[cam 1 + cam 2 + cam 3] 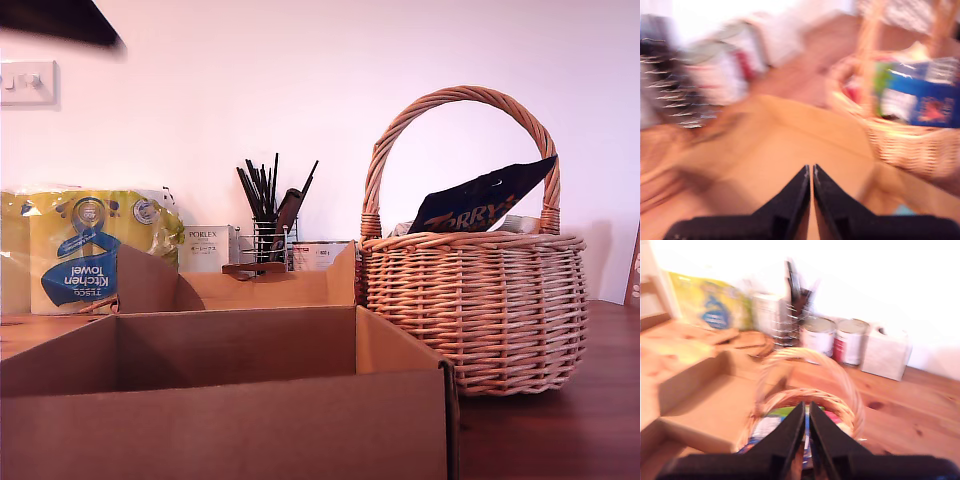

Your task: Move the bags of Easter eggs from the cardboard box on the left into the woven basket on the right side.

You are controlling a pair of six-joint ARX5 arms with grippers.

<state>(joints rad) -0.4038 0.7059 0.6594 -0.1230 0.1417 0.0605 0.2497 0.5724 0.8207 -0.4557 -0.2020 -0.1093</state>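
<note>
The bags of Easter eggs [483, 207] sit in the woven basket [475, 305] at the exterior view's right; only one dark blue pouch pokes above the rim, toward one o'clock, the rest hidden by the wicker. At that view's left, the cardboard box [225, 400] is cut off by the frame's lower edge, and its floor is hidden. Both wrist views are blurred. My first gripper [810, 175] hangs over the box floor, jaws pressed together on nothing. My second gripper [806, 412] hangs over the basket, jaws likewise closed and empty.
</note>
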